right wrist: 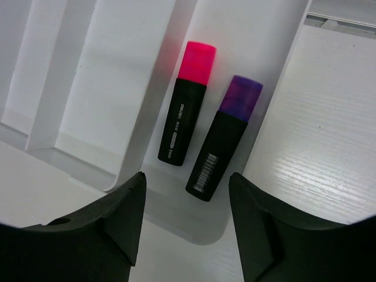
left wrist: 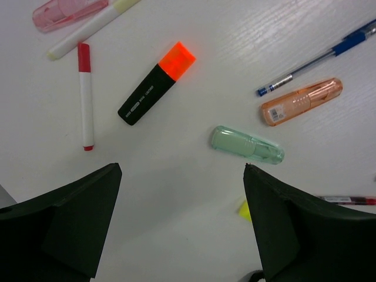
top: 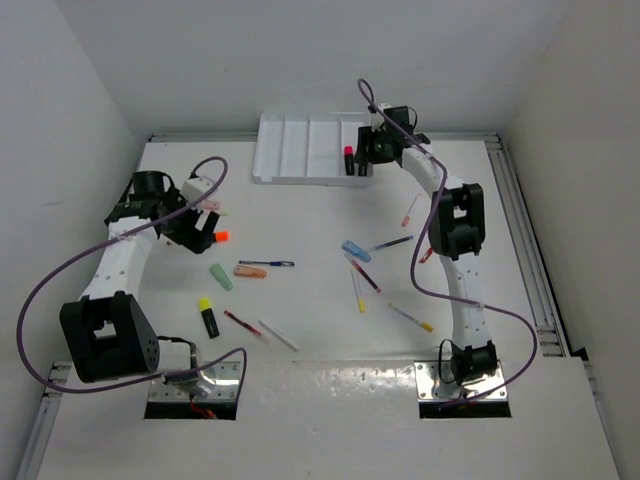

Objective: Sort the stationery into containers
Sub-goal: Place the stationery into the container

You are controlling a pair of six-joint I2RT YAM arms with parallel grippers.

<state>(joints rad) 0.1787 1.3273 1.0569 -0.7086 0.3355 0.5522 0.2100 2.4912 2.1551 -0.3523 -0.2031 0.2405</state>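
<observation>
The white four-compartment tray (top: 300, 150) stands at the back. In the right wrist view its rightmost compartment (right wrist: 258, 41) holds a pink-capped black highlighter (right wrist: 187, 103) and a purple-capped one (right wrist: 224, 138). My right gripper (right wrist: 187, 176) hovers open and empty just above them. My left gripper (left wrist: 182, 170) is open and empty over bare table, just short of an orange-capped black highlighter (left wrist: 157, 82) and a green highlighter (left wrist: 247, 145). An orange highlighter (left wrist: 301, 101), a blue pen (left wrist: 320, 56), a red-white pen (left wrist: 86, 97) and a pink highlighter (left wrist: 67, 13) lie around.
More stationery lies mid-table: a yellow-black highlighter (top: 208, 317), a white pen (top: 279, 335), a blue highlighter (top: 356, 251) and several thin pens near the right arm (top: 392, 243). Silver base plates (top: 195, 385) sit at the near edge. White walls close both sides.
</observation>
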